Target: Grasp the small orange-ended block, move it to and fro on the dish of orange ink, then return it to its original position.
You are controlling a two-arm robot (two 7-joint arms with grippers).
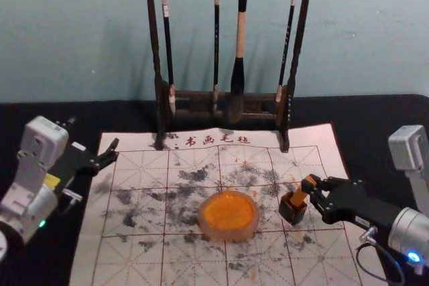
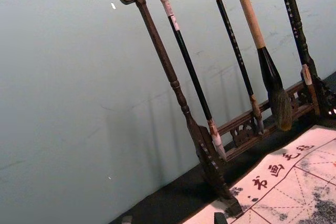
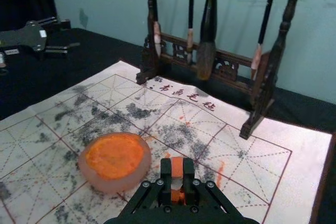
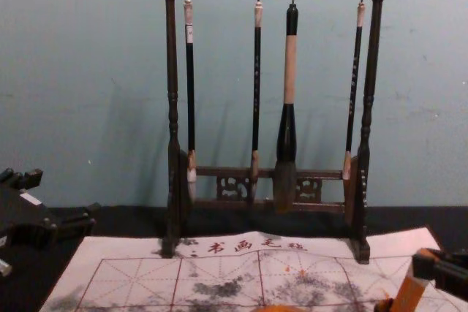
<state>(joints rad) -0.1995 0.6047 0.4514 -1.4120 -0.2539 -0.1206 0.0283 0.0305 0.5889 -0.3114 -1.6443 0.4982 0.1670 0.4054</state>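
Right hand (image 1: pixel 310 185) clamps tilted orange block (image 1: pixel 299 196) at box (image 1: pixel 291 215); left hand (image 1: pixel 94 134) gaping near mat (image 1: pixel 142 141).

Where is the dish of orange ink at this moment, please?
In the head view, the dish of orange ink sits near the middle of the writing mat, in front of the brush stand and just left of the small dark box.
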